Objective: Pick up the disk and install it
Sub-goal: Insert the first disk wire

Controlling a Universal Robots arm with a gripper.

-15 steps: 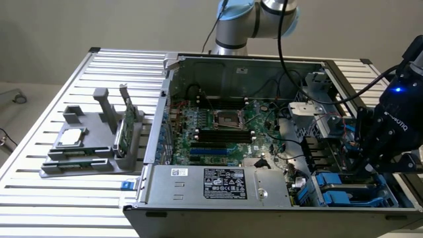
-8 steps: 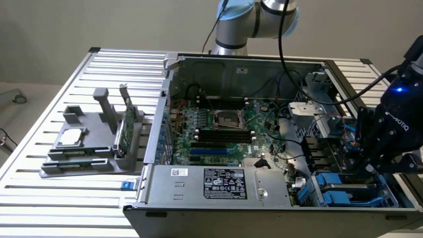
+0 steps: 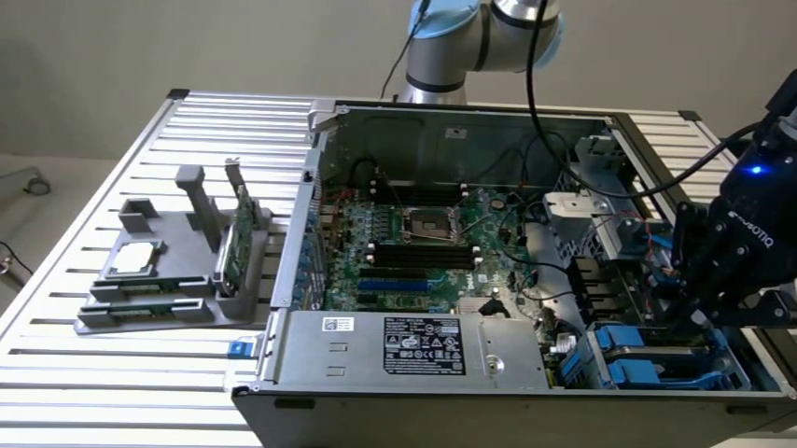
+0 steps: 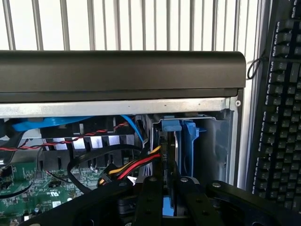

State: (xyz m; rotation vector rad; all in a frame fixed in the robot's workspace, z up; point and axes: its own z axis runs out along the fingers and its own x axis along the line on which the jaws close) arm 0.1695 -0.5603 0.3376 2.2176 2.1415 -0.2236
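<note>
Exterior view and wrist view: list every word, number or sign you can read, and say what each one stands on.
"ROBOTIQ": white letters, seemingly this, on the black pincer body.
Power supply label: white print on black, too small to read.
Small white sticker beside it: unreadable.
Keyboard: key legends too blurred to read.
Green circuit board: white markings, unreadable.

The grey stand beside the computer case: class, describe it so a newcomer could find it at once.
Start at the open computer case on the slatted metal table. Just off its side, towards the exterior view's left, sits the grey stand. It lies outside the case, and it carries a small square chip lying flat and a thin green card standing on edge.
</note>
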